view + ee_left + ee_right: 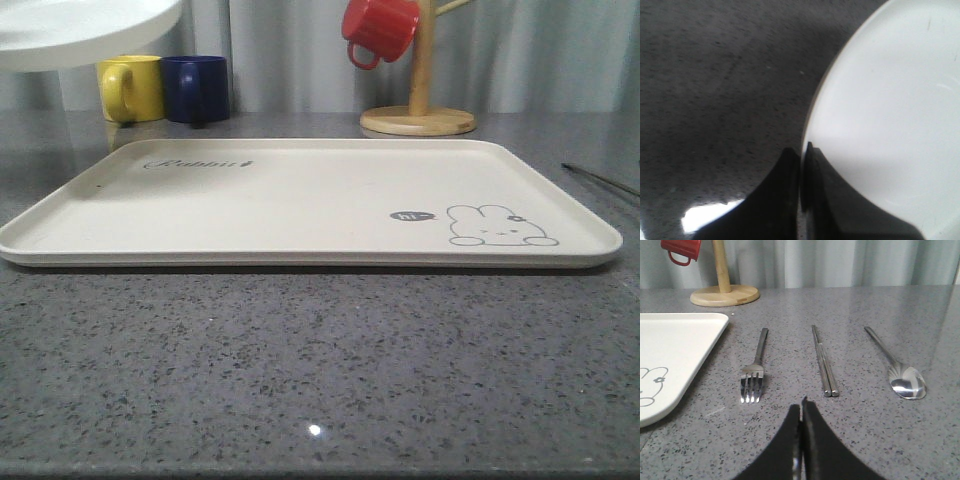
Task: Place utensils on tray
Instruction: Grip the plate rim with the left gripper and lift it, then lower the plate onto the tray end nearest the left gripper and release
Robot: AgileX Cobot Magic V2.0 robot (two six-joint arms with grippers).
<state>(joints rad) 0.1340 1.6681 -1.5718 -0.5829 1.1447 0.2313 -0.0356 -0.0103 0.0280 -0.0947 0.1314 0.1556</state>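
The cream tray (pixel 300 200) with its rabbit drawing lies flat mid-table with nothing on it; its corner shows in the right wrist view (pixel 680 335). To the tray's right, on the grey counter, lie a fork (pixel 756 365), a pair of chopsticks (pixel 822 360) and a spoon (pixel 900 375), side by side. My right gripper (pixel 801 402) is shut and holds nothing, just short of the gap between fork and chopsticks. My left gripper (pixel 802 150) is shut, above the counter at the rim of a white plate (pixel 890 100).
The white plate (pixel 80 30) fills the far left corner. Behind the tray stand a yellow mug (pixel 130 88) and a blue mug (pixel 195 88). A wooden mug stand (pixel 418 120) carries a red mug (pixel 380 30). A slim utensel end (pixel 600 180) shows at the right edge.
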